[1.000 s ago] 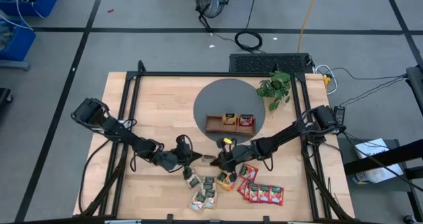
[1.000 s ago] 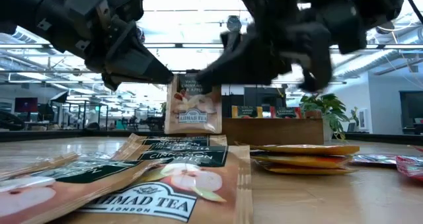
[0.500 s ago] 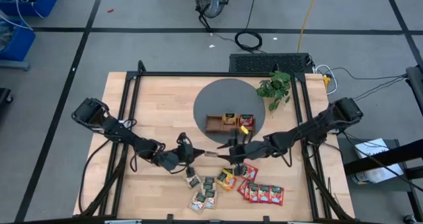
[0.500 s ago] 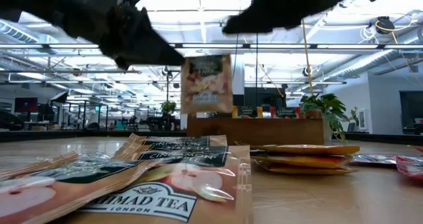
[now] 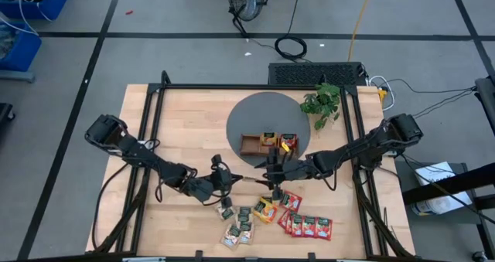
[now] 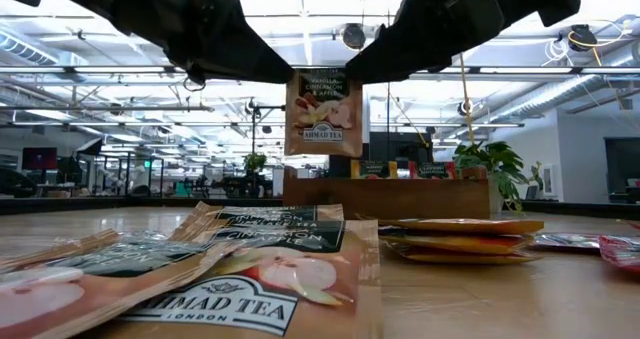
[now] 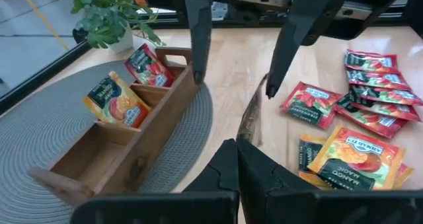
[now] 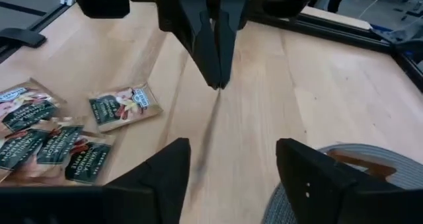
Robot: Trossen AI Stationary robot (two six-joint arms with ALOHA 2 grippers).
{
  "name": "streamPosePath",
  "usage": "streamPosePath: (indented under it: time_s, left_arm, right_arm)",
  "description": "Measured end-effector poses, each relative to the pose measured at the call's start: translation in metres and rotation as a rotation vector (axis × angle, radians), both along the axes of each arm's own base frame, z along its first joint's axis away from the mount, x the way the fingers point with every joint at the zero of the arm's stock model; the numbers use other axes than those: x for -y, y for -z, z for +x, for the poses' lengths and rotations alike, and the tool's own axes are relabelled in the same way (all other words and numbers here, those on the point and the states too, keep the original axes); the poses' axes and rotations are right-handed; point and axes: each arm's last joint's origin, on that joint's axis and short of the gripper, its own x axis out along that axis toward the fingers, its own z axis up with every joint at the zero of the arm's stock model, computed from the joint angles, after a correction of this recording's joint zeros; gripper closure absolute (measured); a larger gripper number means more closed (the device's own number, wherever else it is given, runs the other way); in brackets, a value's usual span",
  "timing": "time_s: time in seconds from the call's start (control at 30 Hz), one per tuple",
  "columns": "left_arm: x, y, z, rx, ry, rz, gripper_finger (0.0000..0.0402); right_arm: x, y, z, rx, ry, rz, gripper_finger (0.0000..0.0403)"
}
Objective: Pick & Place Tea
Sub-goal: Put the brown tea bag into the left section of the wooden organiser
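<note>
Left gripper (image 6: 262, 71) is clamped on the top corner of a tea sachet (image 6: 322, 112), dangling mid-frame above the bench (image 6: 480, 289). Right gripper (image 6: 385, 64) is spread wide beside it. Sachet looks light, floppy, slick, so I'd pinch its edge seam.

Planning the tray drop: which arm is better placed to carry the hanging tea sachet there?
Probably right. Its open claw faces the sachet that the left claw holds pinched, and it sits nearer the wooden tray.
</note>
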Motion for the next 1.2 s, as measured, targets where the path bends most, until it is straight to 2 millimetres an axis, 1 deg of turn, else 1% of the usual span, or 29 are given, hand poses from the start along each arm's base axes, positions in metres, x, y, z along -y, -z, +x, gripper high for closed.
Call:
streamPosePath:
  time_s: [0.17, 0.43, 0.73, 0.97, 1.2]
  left_arm:
    - [-0.002, 0.0, 0.001, 0.0, -0.006, 0.002, 0.0401]
    - [-0.003, 0.0, 0.001, 0.004, -0.008, 0.001, 0.0401]
    - [-0.004, -0.001, 0.002, 0.005, -0.013, 0.0, 0.0401]
    - [-0.004, -0.001, 0.002, 0.002, -0.008, 0.011, 0.0398]
    - [-0.004, -0.001, 0.002, -0.01, 0.011, 0.057, 0.0362]
  right_arm:
    - [-0.001, 0.0, 0.0, -0.005, -0.05, 0.015, 0.0235]
    - [-0.001, 0.0, 0.0, -0.007, -0.063, -0.012, 0.0313]
    - [0.005, 0.002, 0.001, -0.031, -0.043, -0.021, 0.0396]
    - [0.012, 0.002, 0.002, -0.032, -0.031, -0.039, 0.0402]
    - [0.018, 0.0, 0.005, -0.01, -0.013, -0.045, 0.0402]
